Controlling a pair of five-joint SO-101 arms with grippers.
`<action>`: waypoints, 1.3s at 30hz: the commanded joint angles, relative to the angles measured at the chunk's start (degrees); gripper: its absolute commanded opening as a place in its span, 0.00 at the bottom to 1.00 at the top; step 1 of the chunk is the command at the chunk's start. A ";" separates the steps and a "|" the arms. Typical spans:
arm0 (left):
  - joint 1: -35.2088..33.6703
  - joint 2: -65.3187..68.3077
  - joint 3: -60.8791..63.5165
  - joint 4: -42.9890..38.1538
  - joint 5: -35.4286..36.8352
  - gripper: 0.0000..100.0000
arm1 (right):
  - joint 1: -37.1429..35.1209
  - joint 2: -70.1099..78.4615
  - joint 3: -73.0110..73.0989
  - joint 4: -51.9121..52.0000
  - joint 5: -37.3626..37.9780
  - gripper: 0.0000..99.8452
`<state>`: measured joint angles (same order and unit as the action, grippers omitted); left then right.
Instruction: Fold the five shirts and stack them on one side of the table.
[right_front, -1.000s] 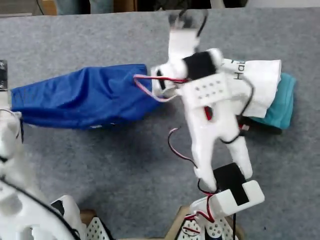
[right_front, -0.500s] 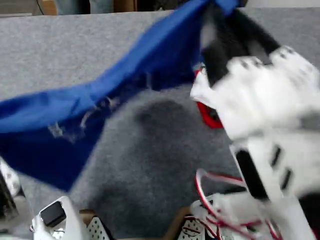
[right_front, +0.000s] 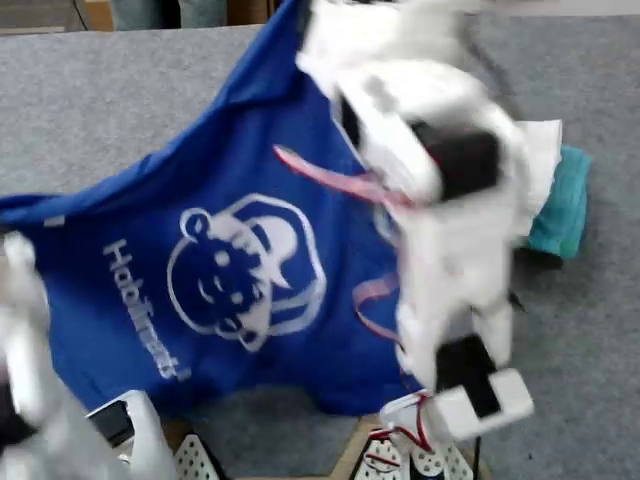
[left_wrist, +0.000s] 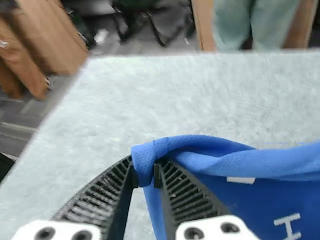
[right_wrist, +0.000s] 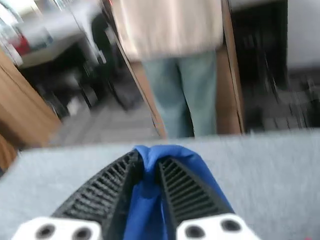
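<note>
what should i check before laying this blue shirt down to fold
1. left gripper shut on blue shirt edge: ok
2. right gripper shut on the shirt too: ok
3. shirt spread open, print facing up: ok
4. shirt flat on the table: cannot tell
5. white shirt on teal shirt, stacked clear of the blue one: cannot tell, an arm covers the gap

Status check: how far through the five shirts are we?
Done: a white shirt lies folded on teal, black and red shirts at one side of the table. In hand: the blue shirt, unfolded with its print showing, pinched at one edge by the left gripper and at another by the right gripper. Left: fold the blue shirt and stack it. I count five shirts of five.
</note>
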<state>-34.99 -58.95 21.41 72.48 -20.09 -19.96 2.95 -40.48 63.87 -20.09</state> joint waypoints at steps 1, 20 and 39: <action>2.86 5.27 12.88 -29.45 -0.70 0.03 | 0.62 7.87 5.41 -15.38 -0.44 0.01; 2.86 45.89 -16.22 -12.66 -0.97 0.03 | -0.18 35.30 -33.36 16.88 -2.73 0.01; -2.68 46.24 8.75 -12.40 -13.63 0.03 | -3.16 4.79 14.11 36.84 11.78 0.01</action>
<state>-36.84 -12.18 30.46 58.95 -30.81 -22.77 16.04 -36.62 100.70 -10.15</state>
